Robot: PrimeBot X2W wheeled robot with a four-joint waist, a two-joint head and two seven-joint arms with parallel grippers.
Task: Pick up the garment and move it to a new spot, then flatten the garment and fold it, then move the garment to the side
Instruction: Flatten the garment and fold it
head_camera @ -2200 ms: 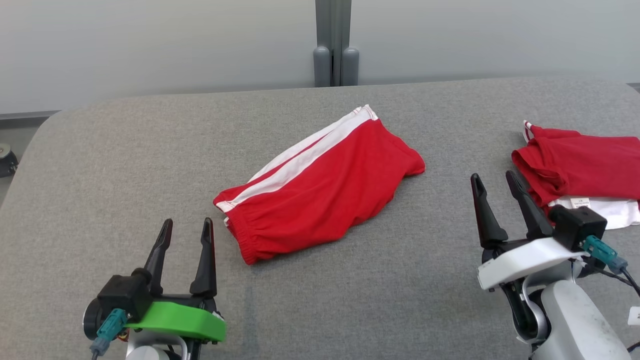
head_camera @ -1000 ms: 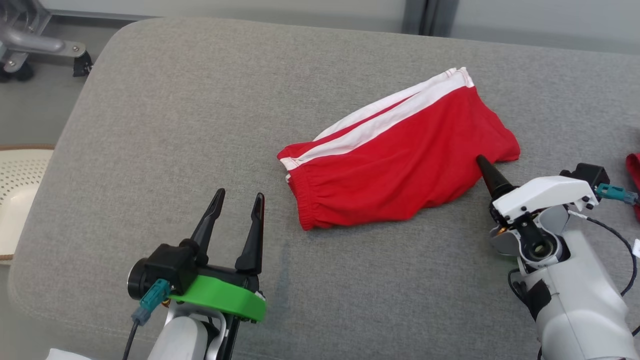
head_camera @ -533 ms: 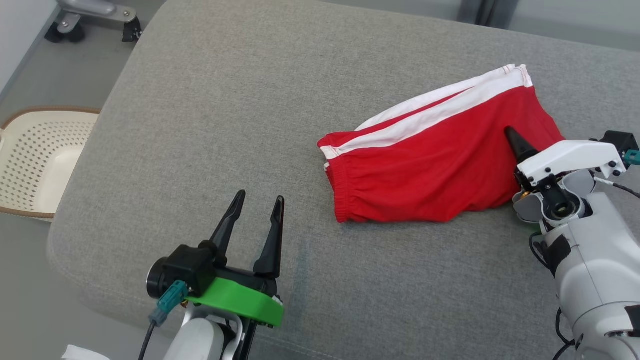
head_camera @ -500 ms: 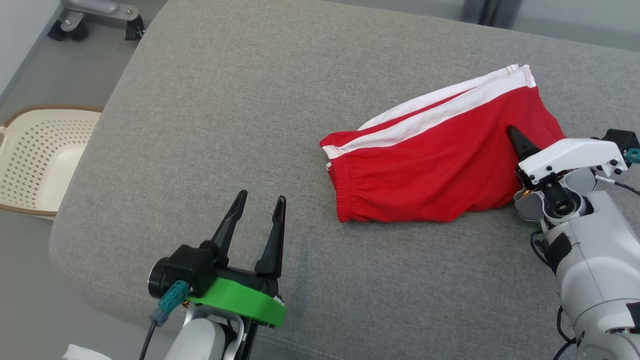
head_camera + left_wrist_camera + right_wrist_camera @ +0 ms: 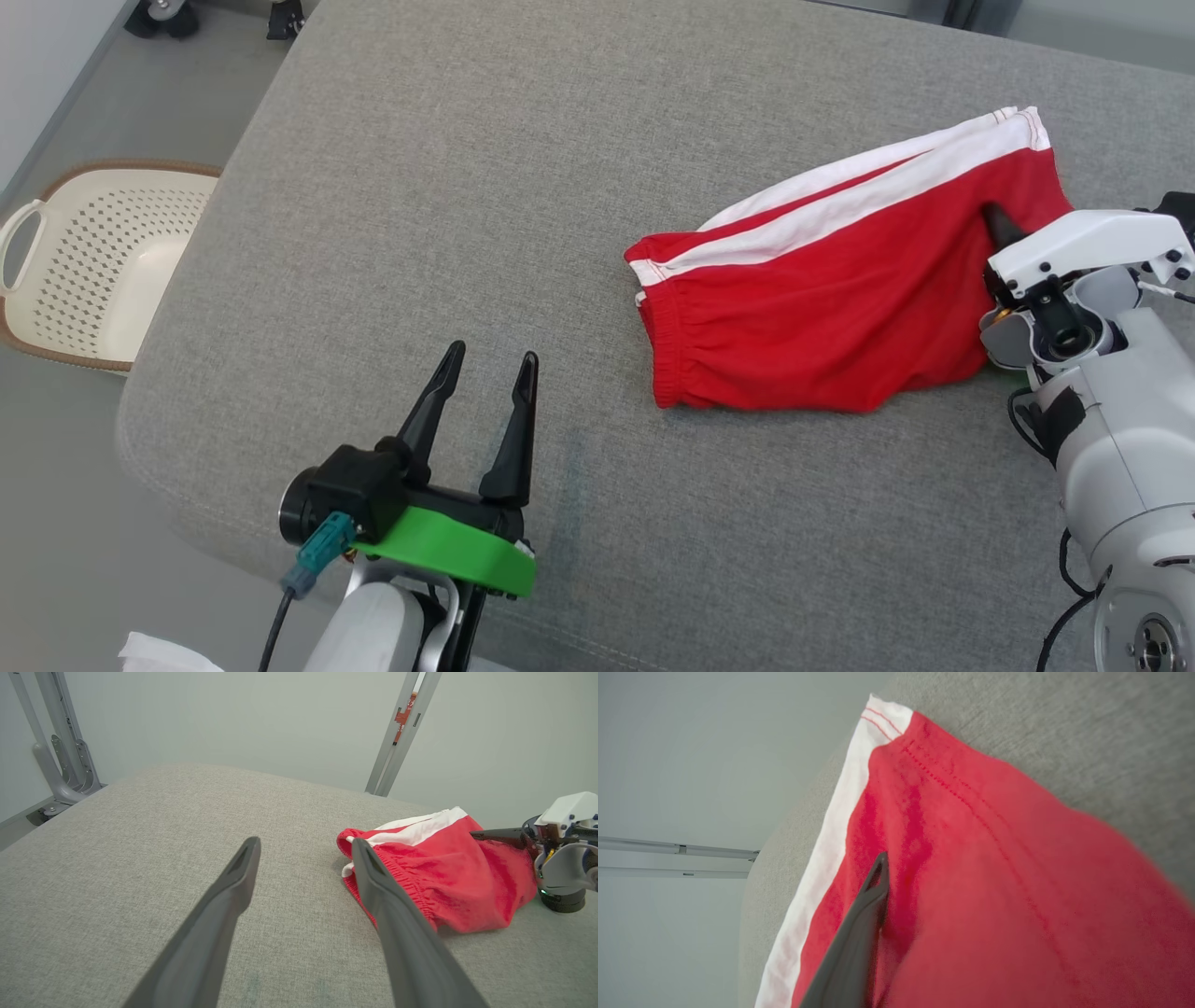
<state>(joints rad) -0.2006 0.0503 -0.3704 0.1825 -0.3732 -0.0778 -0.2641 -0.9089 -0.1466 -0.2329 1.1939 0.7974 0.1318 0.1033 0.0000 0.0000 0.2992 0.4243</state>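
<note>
At the right hand (image 5: 995,220) (one finger atop): garment (image 5: 822,289).

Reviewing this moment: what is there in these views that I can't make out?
- One finger of the right gripper is hidden under the red shorts in the head and right wrist views. Whether it has clamped the cloth is unclear.
- The shorts' hem edge is blurred at the right of the right wrist view.
- The white scrap is cut off by the head view's bottom edge and cannot be identified.
</note>
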